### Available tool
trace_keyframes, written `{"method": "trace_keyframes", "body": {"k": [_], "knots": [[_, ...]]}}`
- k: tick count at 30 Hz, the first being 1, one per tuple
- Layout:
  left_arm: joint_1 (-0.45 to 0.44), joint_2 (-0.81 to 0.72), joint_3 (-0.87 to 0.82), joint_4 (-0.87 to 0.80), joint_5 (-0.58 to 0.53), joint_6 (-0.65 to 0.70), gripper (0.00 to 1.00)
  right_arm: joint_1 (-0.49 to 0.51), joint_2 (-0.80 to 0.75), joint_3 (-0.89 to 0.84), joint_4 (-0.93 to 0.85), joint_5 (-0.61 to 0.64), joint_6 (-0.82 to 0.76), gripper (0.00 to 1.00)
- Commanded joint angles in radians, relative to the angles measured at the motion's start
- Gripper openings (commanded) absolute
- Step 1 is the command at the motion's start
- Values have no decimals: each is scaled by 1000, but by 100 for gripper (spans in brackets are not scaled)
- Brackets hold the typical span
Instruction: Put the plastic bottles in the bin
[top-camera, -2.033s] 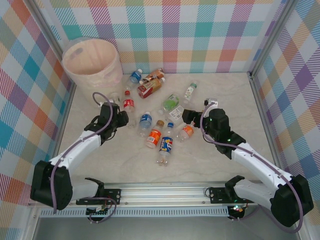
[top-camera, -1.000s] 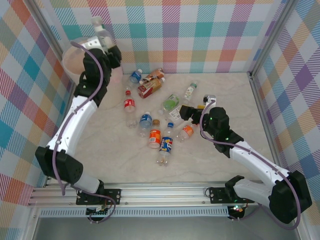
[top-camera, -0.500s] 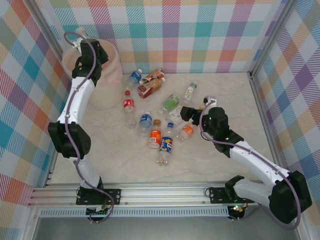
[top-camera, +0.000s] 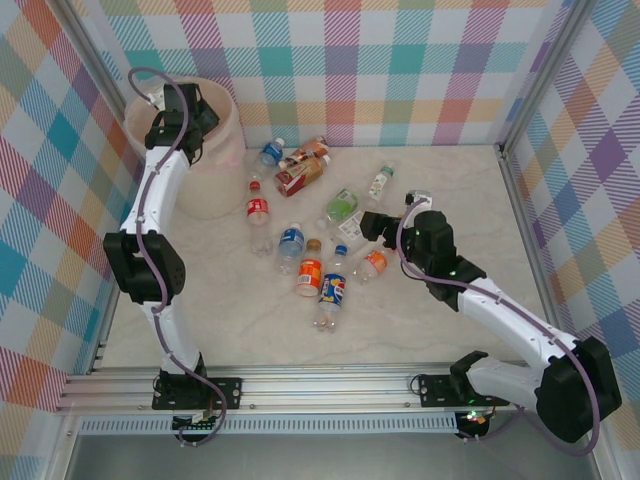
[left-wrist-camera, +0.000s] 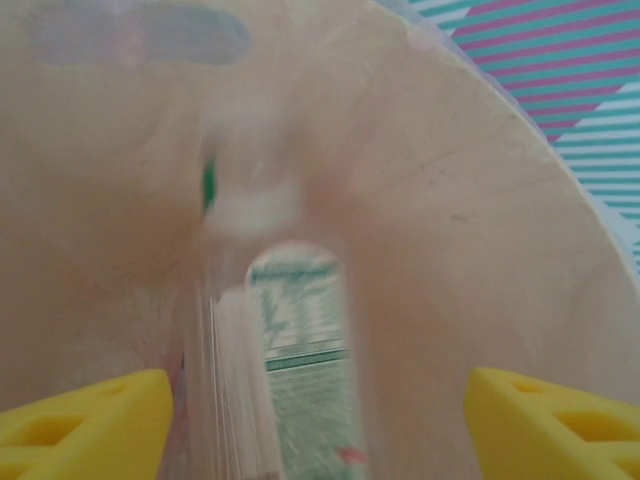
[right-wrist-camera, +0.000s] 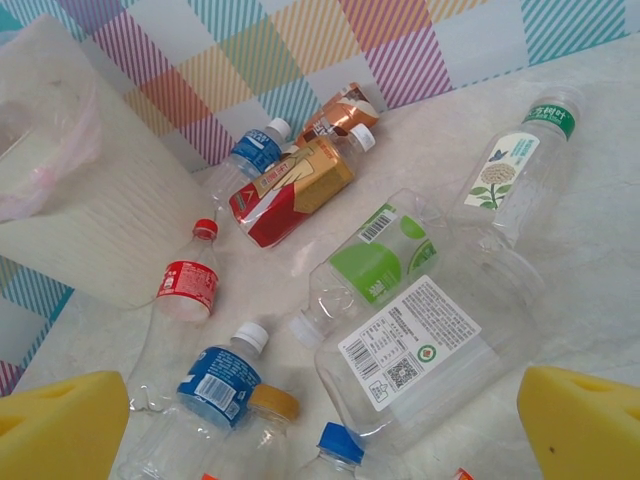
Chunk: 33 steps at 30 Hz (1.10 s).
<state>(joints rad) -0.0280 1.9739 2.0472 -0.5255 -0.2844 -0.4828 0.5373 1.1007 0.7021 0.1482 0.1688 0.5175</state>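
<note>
One clear plastic bottle with a green-and-white label is on its way down inside the large round pale pink-cream bin. A second ago the left tool was raised beside the bin's rim, clamped narrow on that bottle. Now its yellow fingers stand apart on either side of the bottle, clear of it, so I judge this a release: one more bottle is in, and the left arm is free to fetch another.

Moving right, the remaining small clear bottles lie scattered on the pale marbled desk, just beside the bin and out towards the middle. They include a red-labelled one with a red cap, a blue-labelled one and a green-labelled one. Only an orange-labelled one has shifted slightly over the last two seconds.

Further right, the right tool hangs over a large clear bottle with a white printed label, fingers spread wide and holding nothing. It has barely moved, and that bottle looks like its likely pick.

Much is unclear. The falling bottle is smeared by motion, so I cannot tell whether it has landed, and the bin's floor is not visible. From above, the left arm covers part of the bin's mouth. The right wrist view crops the nearest bottles at its lower edge.
</note>
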Motion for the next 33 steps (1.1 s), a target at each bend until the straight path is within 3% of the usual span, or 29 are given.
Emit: {"method": "trace_keyframes", "body": {"k": [1, 10, 20, 24, 33], "knots": [[10, -11, 39, -36, 41, -9, 82, 3, 10, 33, -18, 22, 22, 100], [11, -63, 53, -36, 143, 21, 94, 0, 46, 64, -70, 24, 43, 100], [10, -128, 77, -21, 307, 56, 100, -18, 79, 89, -163, 29, 112, 100], [11, -162, 71, -2, 401, 55, 100, -28, 96, 102, -258, 40, 173, 100], [7, -258, -66, 142, 667, -91, 100, -30, 148, 74, -384, 7, 364, 100]]}}
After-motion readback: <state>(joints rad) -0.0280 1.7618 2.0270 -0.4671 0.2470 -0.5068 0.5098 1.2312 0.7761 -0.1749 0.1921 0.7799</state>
